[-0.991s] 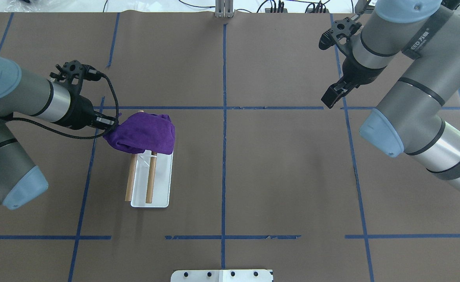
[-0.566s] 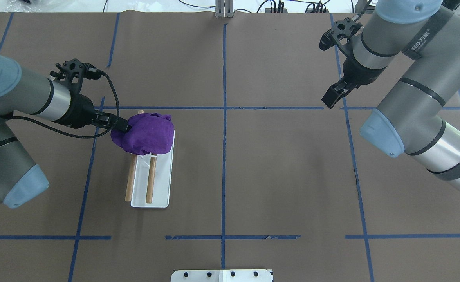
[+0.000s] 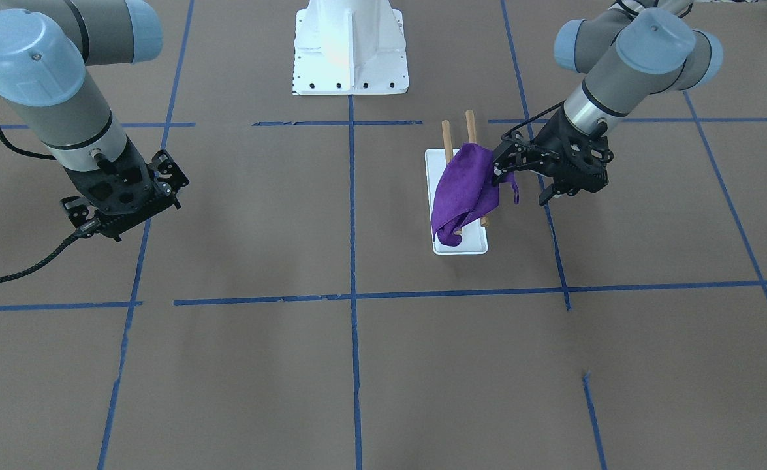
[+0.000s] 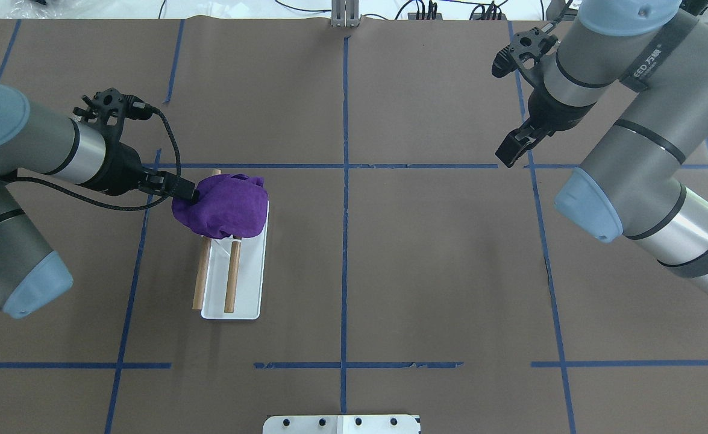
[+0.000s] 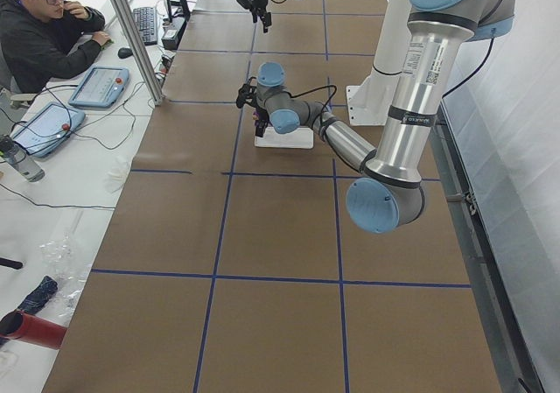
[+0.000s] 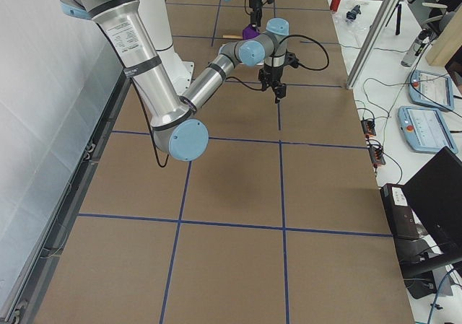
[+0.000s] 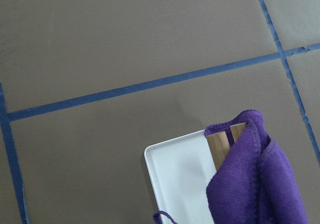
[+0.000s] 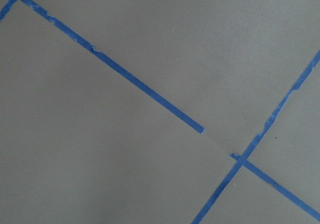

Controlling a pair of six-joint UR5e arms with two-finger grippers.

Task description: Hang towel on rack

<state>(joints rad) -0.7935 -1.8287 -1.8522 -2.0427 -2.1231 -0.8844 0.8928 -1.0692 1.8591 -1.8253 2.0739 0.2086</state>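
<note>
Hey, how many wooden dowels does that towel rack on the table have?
2. In the overhead view, one light-brown wooden dowel runs along the left edge of the flat white base; the other lies over the base beside it. The purple towel drapes across both near their far ends.

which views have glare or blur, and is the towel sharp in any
Front-facing view: the white pedestal is blown out by glare, the towel is sharp. Overhead view: even light, crisp edges. Left wrist view: towel close, slightly soft. Right wrist view: soft, only tape lines. Side views: towel too small to judge.
</note>
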